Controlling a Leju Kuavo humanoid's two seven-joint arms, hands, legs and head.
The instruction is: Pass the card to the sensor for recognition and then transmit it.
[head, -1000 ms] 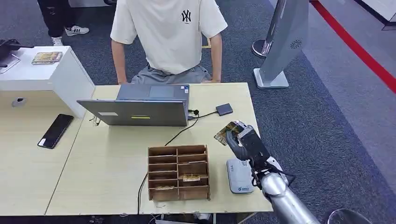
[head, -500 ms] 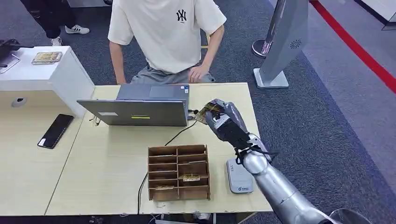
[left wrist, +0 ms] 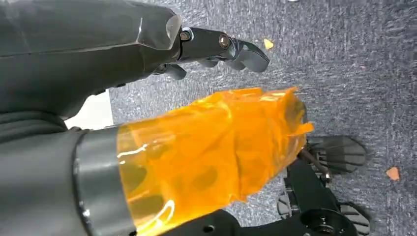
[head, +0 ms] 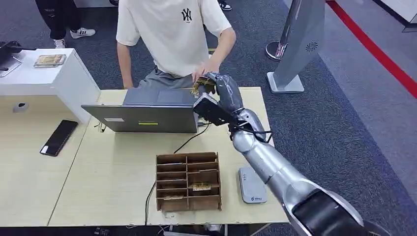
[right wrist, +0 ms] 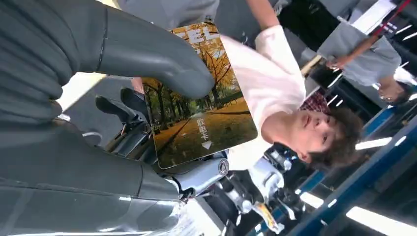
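My right hand is raised over the far side of the table, above the laptop's right end. It pinches a card printed with autumn trees. In the right wrist view the thumb presses on the card. A seated person in a white T-shirt reaches a hand to the card's far edge; I cannot tell whether it grips the card. The grey card sensor lies flat near the table's front right corner. My left hand hangs over carpet, holding nothing, its fingers loosely curled.
An open laptop stands at the table's far side, its cable running forward. A wooden compartment box with cards in it sits left of the sensor. A black phone lies on the left table. A grey kiosk stands at the back right.
My right hand has carried the card from above the sensor area, away and to the left, up to the person. The person's hand has risen from the lap to meet the card.
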